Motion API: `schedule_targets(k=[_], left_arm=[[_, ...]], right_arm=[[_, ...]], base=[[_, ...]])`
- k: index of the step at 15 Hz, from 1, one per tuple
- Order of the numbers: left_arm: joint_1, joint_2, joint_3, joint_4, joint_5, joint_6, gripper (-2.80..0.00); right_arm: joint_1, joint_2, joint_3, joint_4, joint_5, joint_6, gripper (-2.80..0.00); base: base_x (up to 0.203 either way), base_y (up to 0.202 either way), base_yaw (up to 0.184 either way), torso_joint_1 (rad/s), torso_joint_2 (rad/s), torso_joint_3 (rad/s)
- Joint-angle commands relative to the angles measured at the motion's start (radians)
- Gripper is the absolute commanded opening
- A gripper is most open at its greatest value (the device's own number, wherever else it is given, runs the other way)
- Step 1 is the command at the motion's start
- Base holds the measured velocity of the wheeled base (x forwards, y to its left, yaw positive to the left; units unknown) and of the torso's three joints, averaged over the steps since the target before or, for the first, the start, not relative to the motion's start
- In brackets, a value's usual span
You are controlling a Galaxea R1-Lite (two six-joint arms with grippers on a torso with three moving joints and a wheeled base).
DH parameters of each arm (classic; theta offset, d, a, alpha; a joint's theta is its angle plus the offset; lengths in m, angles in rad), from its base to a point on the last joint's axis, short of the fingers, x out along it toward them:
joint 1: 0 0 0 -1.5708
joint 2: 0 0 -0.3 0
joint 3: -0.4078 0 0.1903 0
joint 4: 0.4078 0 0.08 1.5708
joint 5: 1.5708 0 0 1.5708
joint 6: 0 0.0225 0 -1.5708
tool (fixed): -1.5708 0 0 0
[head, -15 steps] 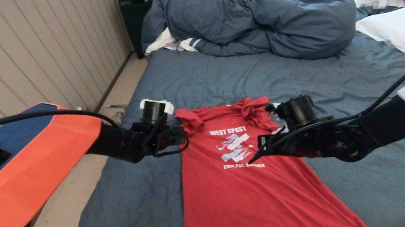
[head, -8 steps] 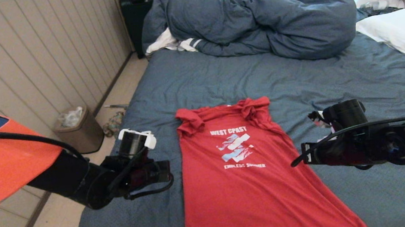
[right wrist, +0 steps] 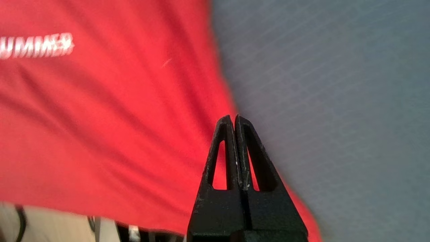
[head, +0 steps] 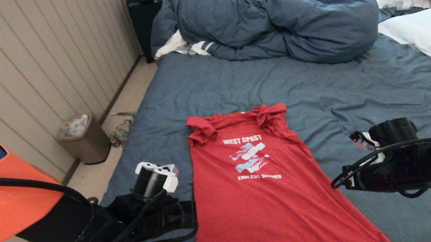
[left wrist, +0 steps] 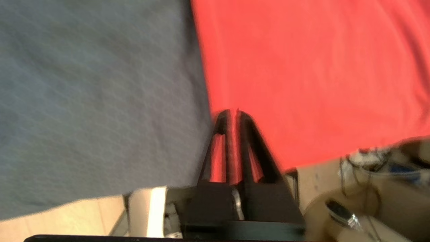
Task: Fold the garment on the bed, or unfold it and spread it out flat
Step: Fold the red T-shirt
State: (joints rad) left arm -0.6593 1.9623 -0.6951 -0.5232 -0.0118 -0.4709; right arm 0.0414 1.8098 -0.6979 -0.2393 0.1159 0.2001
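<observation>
Bed [head: 235,82]: a large bed under a wrinkled dark blue-grey sheet fills most of the head view, with one long side facing a panelled wall.
Duvet [head: 269,23]: a matching blue-grey duvet lies bunched along the far edge of the bed.
Pillows [head: 426,34]: white pillows sit at the far right corner of the bed, beside the duvet.
T-shirt [head: 264,208]: the red short-sleeved shirt lies print-up near the bed's near edge, nearer its left side than its right; the body is spread smooth, the sleeves and collar are crumpled at the far end, and the hem runs out of view at the near edge.
Striped cloth [head: 188,47]: a white cloth with dark stripes pokes out from under the duvet at the far left corner.
Bin [head: 83,139]: a small brown bin stands on the floor between the wall and the bed's left edge.
Left gripper [left wrist: 233,112]: it hangs over the shirt's left border near the bed's left edge, its fingers nearly together with only a thin slit between the tips and nothing pinched.
Right gripper [right wrist: 232,117]: it hangs over the shirt's right border, where red cloth meets the sheet, its fingers pressed tight together and empty.
</observation>
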Motion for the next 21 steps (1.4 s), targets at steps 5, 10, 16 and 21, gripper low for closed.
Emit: schedule_targets(k=[5,10,16,21], left_arm=[[-0.014,0.058,0.002,-0.011,-0.013,-0.008,0.0],[-0.025,0.081,0.046,-0.058,0.008,0.001,0.0],[-0.079,0.116,0.033,-0.063,0.075,0.005,0.0],[-0.111,0.166,0.003,-0.059,0.139,0.01,0.0]], right_arm=[[-0.033,0.005,0.031,-0.01,0.054,-0.03,0.0],[-0.052,0.008,0.031,-0.012,0.085,-0.028,0.0],[-0.074,-0.015,0.043,-0.014,0.125,-0.027,0.0],[-0.075,-0.013,0.044,-0.032,0.14,-0.027,0.0]], base=[[0.0,0.0,0.0,0.0,0.0,0.0],[0.0,0.0,0.0,0.0,0.0,0.0],[0.0,0.0,0.0,0.0,0.0,0.0],[0.0,0.0,0.0,0.0,0.0,0.0]])
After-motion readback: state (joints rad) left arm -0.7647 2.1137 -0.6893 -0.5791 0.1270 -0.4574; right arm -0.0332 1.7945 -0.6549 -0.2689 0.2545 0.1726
